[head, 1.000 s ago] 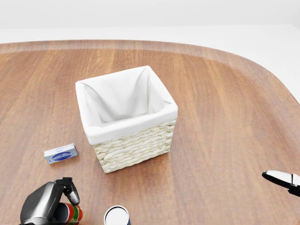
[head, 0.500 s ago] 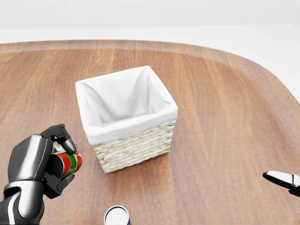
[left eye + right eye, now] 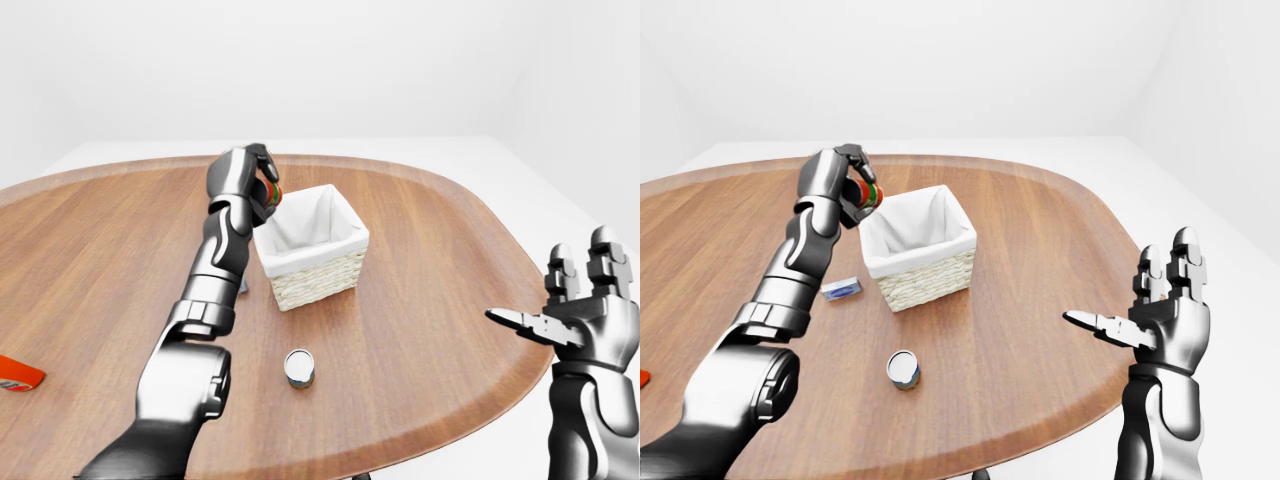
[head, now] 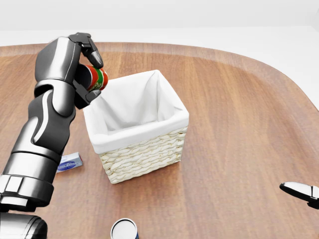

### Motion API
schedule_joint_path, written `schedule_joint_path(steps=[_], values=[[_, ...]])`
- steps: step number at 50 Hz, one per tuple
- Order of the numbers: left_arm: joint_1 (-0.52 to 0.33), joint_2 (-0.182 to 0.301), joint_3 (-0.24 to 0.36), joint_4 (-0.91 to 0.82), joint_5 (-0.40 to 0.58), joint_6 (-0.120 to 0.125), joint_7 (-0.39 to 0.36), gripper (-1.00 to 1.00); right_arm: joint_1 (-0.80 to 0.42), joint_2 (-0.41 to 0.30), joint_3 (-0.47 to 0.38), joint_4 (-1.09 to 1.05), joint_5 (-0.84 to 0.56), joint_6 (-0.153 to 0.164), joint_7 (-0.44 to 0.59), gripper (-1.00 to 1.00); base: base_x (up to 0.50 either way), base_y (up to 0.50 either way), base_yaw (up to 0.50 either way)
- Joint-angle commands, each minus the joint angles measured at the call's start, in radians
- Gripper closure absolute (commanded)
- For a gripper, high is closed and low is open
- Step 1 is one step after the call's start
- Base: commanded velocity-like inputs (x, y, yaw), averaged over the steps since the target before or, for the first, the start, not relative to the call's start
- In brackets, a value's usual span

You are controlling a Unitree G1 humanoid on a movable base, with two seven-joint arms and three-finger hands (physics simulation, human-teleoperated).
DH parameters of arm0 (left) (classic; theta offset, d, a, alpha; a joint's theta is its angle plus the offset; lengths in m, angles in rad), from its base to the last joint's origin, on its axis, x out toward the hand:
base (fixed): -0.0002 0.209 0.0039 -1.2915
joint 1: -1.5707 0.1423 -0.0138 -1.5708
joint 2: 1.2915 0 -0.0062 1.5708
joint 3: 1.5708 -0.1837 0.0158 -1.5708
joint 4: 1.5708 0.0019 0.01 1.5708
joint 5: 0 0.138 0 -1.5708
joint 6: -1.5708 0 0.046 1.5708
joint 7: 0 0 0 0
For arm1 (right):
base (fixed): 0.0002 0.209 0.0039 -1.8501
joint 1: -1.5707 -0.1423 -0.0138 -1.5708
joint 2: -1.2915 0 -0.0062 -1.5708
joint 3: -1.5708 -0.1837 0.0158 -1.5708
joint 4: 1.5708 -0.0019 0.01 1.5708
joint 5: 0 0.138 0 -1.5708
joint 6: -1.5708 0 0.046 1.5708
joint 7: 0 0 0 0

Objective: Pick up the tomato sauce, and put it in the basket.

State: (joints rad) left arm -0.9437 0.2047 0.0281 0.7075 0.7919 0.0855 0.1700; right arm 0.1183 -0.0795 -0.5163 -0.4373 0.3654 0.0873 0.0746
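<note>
My left hand was clenched round the tomato sauce, a red can with green and white bands. Held it lying on its side, clear of the table, at the upper-left corner of the basket in the head view, just over the rim of the white liner. Can not yet inside.

Basket: woven, pale, square, white cloth lining, sat near the middle of the wooden table.

Right hand was released, fingers spread and upright, thumb pointing left in the right-eye view. It hung off the table's right edge, well apart from the basket, grasping nothing.

Other things on the table: a small blue box lay flat just left of the basket, partly behind my forearm in the head view. A round tin stood upright below the basket. A flat red-orange item lay at the far left edge of the left-eye view; could not tell what it was.
</note>
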Motion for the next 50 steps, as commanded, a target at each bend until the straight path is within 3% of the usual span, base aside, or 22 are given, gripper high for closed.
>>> schedule_joint_path(steps=[1,2,4,6,8,12,14,16,18,20,24,29,32,36,44,50], values=[[-0.408,0.030,-0.023,0.565,-0.009,0.001,0.175,1.00,0.001,0.001,0.000,-0.007,0.005,0.000,0.002,-1.00,0.00,0.00,0.00],[-0.420,0.028,-0.027,0.576,-0.002,0.002,0.174,1.00,0.001,0.002,0.000,-0.004,0.004,0.000,0.003,-1.00,0.00,0.00,0.00],[-0.444,0.017,-0.014,0.595,-0.015,0.002,0.097,1.00,-0.006,-0.011,-0.007,-0.044,0.018,0.000,-0.014,-1.00,0.00,0.00,0.00],[-0.459,0.019,-0.032,0.598,0.010,0.002,0.099,1.00,-0.005,-0.010,-0.012,-0.054,0.022,0.000,-0.014,-1.00,0.00,0.00,0.00],[-0.476,0.009,-0.002,0.605,-0.026,0.002,0.042,1.00,-0.007,-0.008,-0.009,-0.058,0.018,0.000,-0.015,-1.00,0.00,0.00,0.00],[-0.502,0.012,-0.041,0.622,0.052,0.002,0.051,1.00,-0.005,-0.006,-0.016,-0.056,0.023,0.000,-0.007,-1.00,0.00,0.00,0.00],[-0.505,0.009,-0.015,0.625,0.038,0.002,0.015,1.00,-0.005,-0.007,-0.020,-0.067,0.027,0.000,-0.011,-1.00,0.00,0.00,0.00],[-0.502,0.013,-0.037,0.632,0.077,0.002,0.012,1.00,-0.010,-0.008,-0.017,-0.068,0.024,0.000,-0.013,-1.00,0.00,0.00,0.00],[-0.498,0.008,-0.014,0.635,0.066,0.002,-0.013,1.00,-0.009,-0.006,-0.014,-0.067,0.021,0.000,-0.011,-1.00,0.00,0.00,0.00],[-0.492,0.002,-0.035,0.639,0.105,0.002,-0.015,1.00,-0.005,-0.004,-0.017,-0.064,0.024,0.000,-0.006,-1.00,0.00,0.00,0.00],[-0.477,-0.026,-0.019,0.640,0.101,0.002,-0.065,1.00,-0.010,-0.006,-0.016,-0.067,0.023,0.000,-0.010,-1.00,0.00,0.00,0.00],[-0.461,-0.051,-0.066,0.651,0.189,0.002,-0.064,1.00,-0.009,-0.006,-0.021,-0.072,0.028,0.000,-0.009,-1.00,0.00,0.00,0.00],[-0.450,-0.058,-0.063,0.656,0.229,0.002,-0.081,1.00,-0.008,-0.005,-0.016,-0.076,0.026,0.000,-0.011,-1.00,0.00,0.00,0.00],[-0.416,-0.066,-0.009,0.659,0.200,0.002,-0.094,1.00,-0.006,-0.003,-0.022,-0.068,0.031,0.000,-0.005,-1.00,0.00,0.00,0.00],[-0.330,-0.071,-0.020,0.665,0.232,0.002,-0.064,1.00,-0.005,-0.002,-0.015,-0.066,0.029,0.000,-0.007,-1.00,0.00,0.00,0.00],[-0.328,-0.071,-0.014,0.665,0.238,0.002,-0.056,1.00,-0.004,-0.004,-0.024,-0.077,0.038,0.000,-0.009,-1.00,0.00,0.00,0.00]])
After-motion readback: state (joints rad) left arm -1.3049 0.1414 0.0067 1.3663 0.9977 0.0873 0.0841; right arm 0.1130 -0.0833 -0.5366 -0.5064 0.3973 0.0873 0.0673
